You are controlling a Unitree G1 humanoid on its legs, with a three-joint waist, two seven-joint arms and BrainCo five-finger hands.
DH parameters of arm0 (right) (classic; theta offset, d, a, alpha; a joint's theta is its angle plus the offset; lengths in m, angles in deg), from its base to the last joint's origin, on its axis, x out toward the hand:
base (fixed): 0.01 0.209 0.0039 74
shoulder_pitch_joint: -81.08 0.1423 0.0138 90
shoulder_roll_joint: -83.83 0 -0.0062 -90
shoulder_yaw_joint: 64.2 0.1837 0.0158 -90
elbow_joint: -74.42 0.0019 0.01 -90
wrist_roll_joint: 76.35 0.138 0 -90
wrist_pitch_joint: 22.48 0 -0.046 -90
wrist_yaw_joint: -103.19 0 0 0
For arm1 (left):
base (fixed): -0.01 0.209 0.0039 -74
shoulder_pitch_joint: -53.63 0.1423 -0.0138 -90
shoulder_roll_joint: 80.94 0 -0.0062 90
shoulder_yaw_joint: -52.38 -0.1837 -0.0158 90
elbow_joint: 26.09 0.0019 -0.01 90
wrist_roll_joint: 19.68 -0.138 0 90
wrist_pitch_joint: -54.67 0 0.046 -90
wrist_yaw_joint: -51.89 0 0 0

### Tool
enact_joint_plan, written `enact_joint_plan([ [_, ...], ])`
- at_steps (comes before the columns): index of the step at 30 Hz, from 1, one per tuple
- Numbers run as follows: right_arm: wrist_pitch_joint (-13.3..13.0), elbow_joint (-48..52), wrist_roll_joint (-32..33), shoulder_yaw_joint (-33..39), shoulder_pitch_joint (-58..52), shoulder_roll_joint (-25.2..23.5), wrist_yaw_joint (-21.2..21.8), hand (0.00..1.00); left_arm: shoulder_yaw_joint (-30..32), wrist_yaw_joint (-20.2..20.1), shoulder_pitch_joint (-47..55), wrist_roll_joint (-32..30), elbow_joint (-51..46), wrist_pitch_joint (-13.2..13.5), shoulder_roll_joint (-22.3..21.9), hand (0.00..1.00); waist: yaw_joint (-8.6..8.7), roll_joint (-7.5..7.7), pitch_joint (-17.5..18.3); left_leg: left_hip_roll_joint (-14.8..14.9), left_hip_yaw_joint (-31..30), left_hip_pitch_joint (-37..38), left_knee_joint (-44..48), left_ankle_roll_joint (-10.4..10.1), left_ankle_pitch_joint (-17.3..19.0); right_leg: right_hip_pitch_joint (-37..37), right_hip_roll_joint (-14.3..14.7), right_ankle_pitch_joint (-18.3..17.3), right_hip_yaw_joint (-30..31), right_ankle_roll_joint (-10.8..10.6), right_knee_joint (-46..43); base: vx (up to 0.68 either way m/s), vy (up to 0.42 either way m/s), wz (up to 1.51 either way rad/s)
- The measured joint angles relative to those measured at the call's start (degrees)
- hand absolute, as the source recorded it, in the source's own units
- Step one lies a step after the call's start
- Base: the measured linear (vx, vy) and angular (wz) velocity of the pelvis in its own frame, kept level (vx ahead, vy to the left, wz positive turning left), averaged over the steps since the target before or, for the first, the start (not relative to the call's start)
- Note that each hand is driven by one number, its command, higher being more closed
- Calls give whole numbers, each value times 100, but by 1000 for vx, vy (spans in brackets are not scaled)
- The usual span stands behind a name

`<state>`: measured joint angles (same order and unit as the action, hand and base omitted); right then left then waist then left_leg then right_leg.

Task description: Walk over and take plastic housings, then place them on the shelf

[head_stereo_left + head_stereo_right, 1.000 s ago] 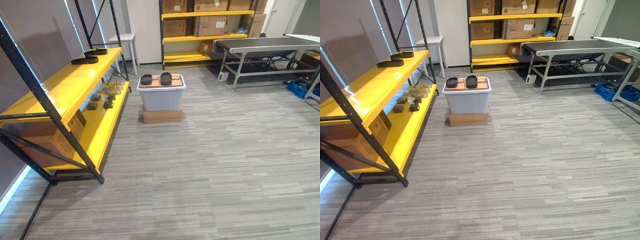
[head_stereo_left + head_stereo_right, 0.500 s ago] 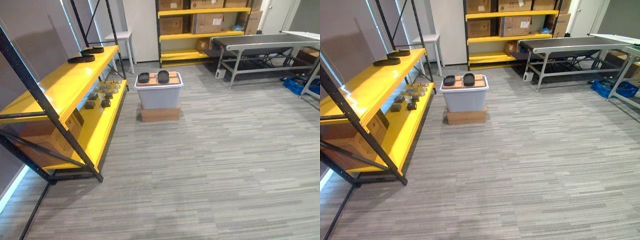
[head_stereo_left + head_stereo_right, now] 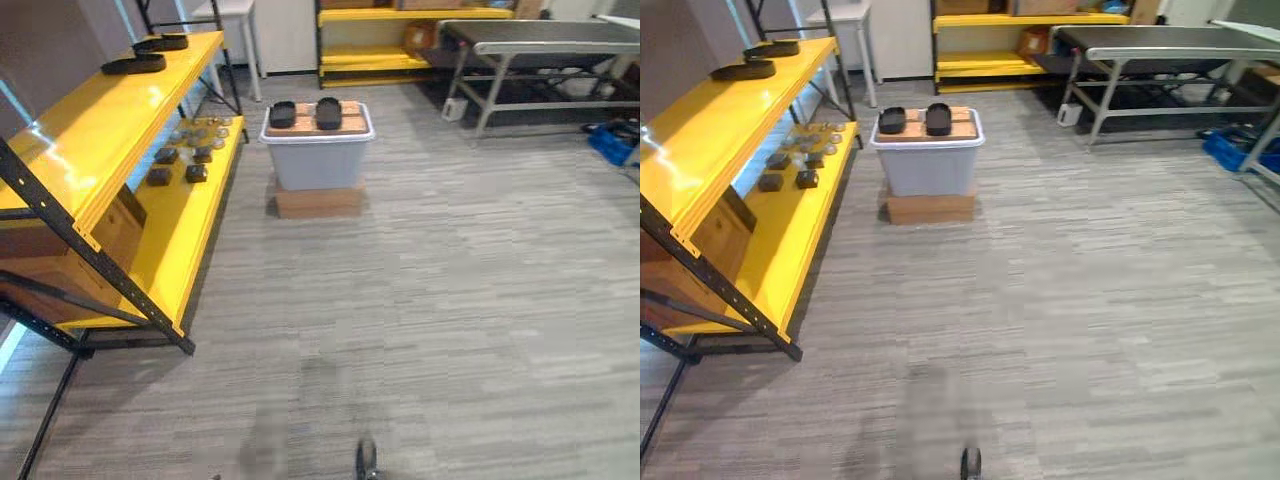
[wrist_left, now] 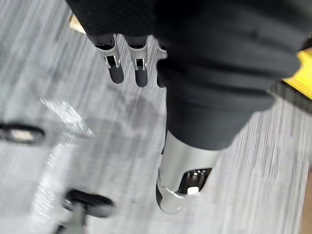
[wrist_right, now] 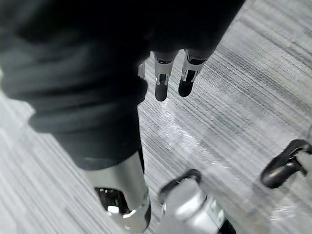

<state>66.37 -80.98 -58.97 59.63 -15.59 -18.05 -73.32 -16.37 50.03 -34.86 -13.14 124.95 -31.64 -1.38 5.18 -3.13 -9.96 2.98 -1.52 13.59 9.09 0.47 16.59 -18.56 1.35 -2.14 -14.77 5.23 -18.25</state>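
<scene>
Two black plastic housings [image 3: 282, 114] [image 3: 328, 112] lie side by side on the wooden lid of a grey bin [image 3: 318, 165], which stands on a flat cardboard box on the floor ahead. Left of it runs the yellow shelf [image 3: 110, 110]; two more black housings [image 3: 133, 64] [image 3: 163, 42] rest on the far end of its top board. My left hand [image 4: 117, 66] hangs over the carpet with relaxed fingers and holds nothing. My right hand [image 5: 161, 78] hangs the same way, open over the floor.
Small dark and metal parts [image 3: 185, 160] lie on the shelf's lower board, with a cardboard box [image 3: 112, 228] under the top board. A metal conveyor table [image 3: 540, 35] stands at the back right, a blue crate [image 3: 612, 140] beside it and a yellow rack [image 3: 400, 60] behind.
The whole picture has shifted: the camera has come forward and tipped down, so the bin and shelf sit nearer. The things themselves have not moved.
</scene>
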Motion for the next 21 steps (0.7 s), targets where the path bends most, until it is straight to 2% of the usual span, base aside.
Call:
enact_joint_plan([
  [1,1,148,0,-2,-3,-76,8,0,222,-2,70,1,-118,-4,-118,0,7,6,-7,70,-15,-350,1285,-315,31,332,112,-184,7,106,20,799,-242,-21],
  [2,0,209,4,-2,-3,-106,13,0,341,-7,98,3,-184,-3,-194,0,15,-8,-17,128,-29,-639,2153,-644,-82,540,160,-284,6,137,92,647,-133,-8],
  [3,0,353,9,-10,0,-193,18,0,519,-24,114,52,-295,-4,-328,0,-20,-29,-29,272,-24,-1334,3950,-1219,-618,958,272,-472,62,183,221,502,-70,-16],
  [4,0,417,14,-14,23,-229,22,0,607,-36,135,137,-405,-7,-397,0,-102,-38,-38,394,61,-1758,5074,-1221,-733,1294,381,-599,164,213,334,615,-59,-46],
  [5,1,446,19,-119,42,-294,18,0,668,-39,184,251,-522,-8,-453,0,-273,-24,-49,533,194,-2272,6047,-1183,-715,1774,512,-692,374,264,570,608,-12,-57],
  [6,4,447,22,-170,58,-323,18,0,657,-34,213,294,-567,-8,-474,0,-358,-11,-49,576,266,-2504,6306,-1159,-706,2003,539,-725,485,240,714,722,23,-86],
  [7,4,464,15,-215,140,-329,-12,0,652,-13,317,372,-646,-5,-558,0,-536,26,-46,619,477,-3103,6303,-803,-529,2497,503,-768,777,194,1053,695,79,-88],
  [8,7,479,14,-256,228,-333,-21,0,651,-8,378,437,-646,-6,-624,0,-641,59,-59,605,579,-3437,6014,-644,-412,2712,432,-804,981,135,1245,567,102,-94],
  [9,9,492,13,-251,274,-317,-22,0,646,-8,397,469,-642,-7,-660,0,-695,70,-65,581,633,-3628,5711,-577,-343,2863,343,-847,1095,61,1335,572,162,-83],
  [10,8,546,7,-240,374,-320,-21,0,645,-7,478,570,-641,-1,-676,0,-774,109,-70,438,627,-3925,4840,-469,-282,3103,119,-957,1263,-89,1458,591,226,-75],
  [11,9,558,5,-225,468,-314,-24,0,637,-10,537,580,-637,4,-661,0,-822,158,-63,240,553,-4043,3471,-398,-335,3328,-168,-1124,1321,-210,1525,610,249,-69],
  [12,6,573,3,-231,500,-282,-20,0,625,-11,587,578,-631,3,-663,0,-880,183,-47,122,445,-4024,2230,-362,-519,3494,-377,-1251,1399,-321,1588,641,291,-53],
  [13,1,578,3,-256,502,-270,-23,0,555,-13,678,592,-637,6,-661,0,-930,175,-2,102,376,-4043,1475,-393,-940,3620,-498,-1361,1429,-357,1666,679,294,-31],
  [14,0,566,3,-340,465,-279,-34,0,467,-4,733,598,-561,3,-615,0,-965,248,121,-27,544,-4058,1652,-205,-1369,3774,-658,-1389,1398,-333,1606,703,300,-9],
  [15,1,566,3,-375,458,-314,-33,0,420,-4,730,600,-550,4,-568,0,-968,282,199,-140,547,-4036,1680,-89,-1418,3714,-760,-1366,1361,-295,1393,764,315,15],
  [16,0,552,2,-343,449,-374,-22,0,411,-7,726,598,-521,11,-505,0,-969,424,323,-320,600,-3993,1720,128,-1377,3414,-949,-1268,1401,-416,651,814,345,30],
  [17,-1,545,0,-241,455,-426,-15,0,414,-7,717,610,-456,10,-421,0,-957,568,335,-543,613,-3738,1769,493,-1361,3186,-1106,-1047,1438,-775,-295,810,344,31],
  [18,-1,539,1,-196,449,-445,-13,0,413,-4,717,623,-422,9,-383,0,-947,627,332,-625,610,-3632,1786,568,-1309,3114,-1173,-920,1449,-901,-641,932,359,39],
  [19,-2,504,-2,5,417,-505,-1,0,414,8,721,676,-354,-3,-281,0,-916,817,282,-902,552,-3025,1730,752,-1092,2657,-1328,191,1681,-1385,-2261,742,252,32],
  [20,-3,503,-2,-7,379,-508,4,0,411,14,713,677,-356,-5,-265,0,-902,812,264,-973,495,-2775,1687,795,-1019,2371,-1360,850,1765,-1474,-2979,849,235,49],
  [21,-4,522,-22,-75,270,-488,21,0,351,30,711,679,-361,-15,-271,0,-875,814,248,-1080,342,-2055,1517,865,-908,1615,-1490,869,1575,-1403,-4609,534,98,46],
])
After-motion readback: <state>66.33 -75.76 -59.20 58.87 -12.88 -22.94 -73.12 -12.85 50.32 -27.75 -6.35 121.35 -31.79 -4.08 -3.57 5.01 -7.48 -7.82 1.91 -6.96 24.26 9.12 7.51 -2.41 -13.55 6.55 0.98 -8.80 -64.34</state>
